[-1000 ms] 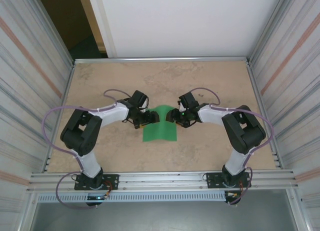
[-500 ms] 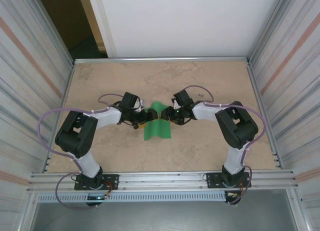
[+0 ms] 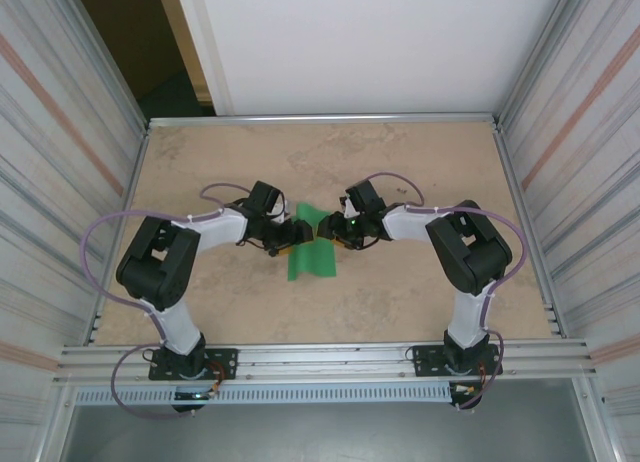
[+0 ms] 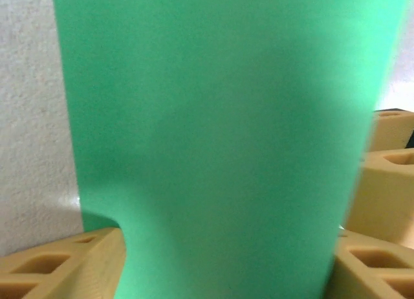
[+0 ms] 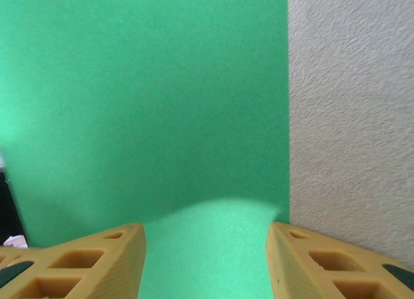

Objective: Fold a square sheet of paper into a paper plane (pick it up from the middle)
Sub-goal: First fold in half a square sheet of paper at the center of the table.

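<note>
**K:** So, status at this entry: where was the thin, bright green square sheet of paper [image 3: 312, 260]?

**M:** Mid-table, on the tan marbled tabletop [image 3: 420, 162], between the two arms. Its far part was lifted and bowed into a soft hump. Its near edge appeared to rest on the surface.

**K:** Grippers?

**M:** The left gripper [image 3: 291, 234] sat at the sheet's left side and the right gripper [image 3: 333, 232] at its right, almost nose to nose across the hump. In both wrist views the jaws stood parted. The tan fingers [image 4: 61, 270] were well apart, with green paper running through the gap. I saw no pinch on the sheet on either side, so I noted both as released.

**K:** Progress?

**M:** Early, by my judgement. The sheet was only curved. I saw no sharp crease, no pointed nose and no layered wings. The first centre fold looked to be the step in hand, not yet pressed flat.

**K:** Remaining?

**M:** Nearly everything: bring the halves together and set the centre crease, fold the corners in for the nose, then form the wings.

**K:** Concerns?

**M:** The bowed paper could spring back or skew if the edges were not matched before pressing.
</note>
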